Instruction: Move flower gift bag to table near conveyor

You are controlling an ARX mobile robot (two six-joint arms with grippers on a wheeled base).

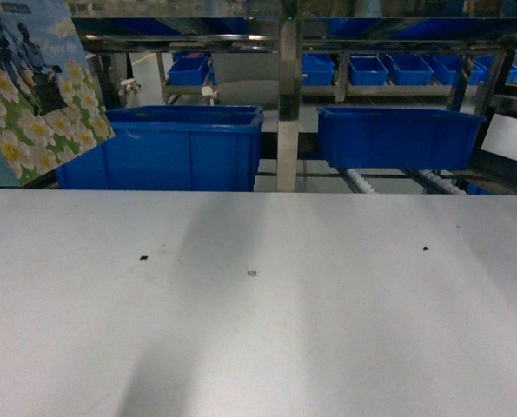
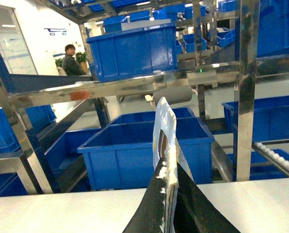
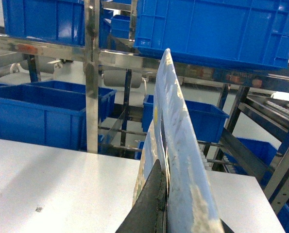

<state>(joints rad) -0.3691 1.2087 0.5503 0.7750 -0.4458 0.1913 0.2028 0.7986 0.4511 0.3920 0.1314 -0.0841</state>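
Observation:
The flower gift bag [image 1: 41,95], printed with white daisies and a blue figure, hangs tilted at the top left of the head view, above the table's [image 1: 258,330] far left edge. Neither gripper shows in that view. In the left wrist view my left gripper [image 2: 170,194] is shut on the bag's thin upper edge [image 2: 163,126], which stands edge-on between the black fingers. In the right wrist view my right gripper [image 3: 167,204] is shut on a glossy pale-blue gift bag [image 3: 180,145], also seen edge-on over the table [image 3: 61,184]. The conveyor's white rollers [image 1: 362,182] lie just behind the table.
Two large blue bins [image 1: 167,148] [image 1: 397,135] sit on the steel rack behind the table, split by an upright steel post [image 1: 288,104]. More blue bins [image 1: 388,69] fill the shelves further back. A person [image 2: 71,60] stands far off. The table's right edge [image 3: 270,204] meets slanting rack rails.

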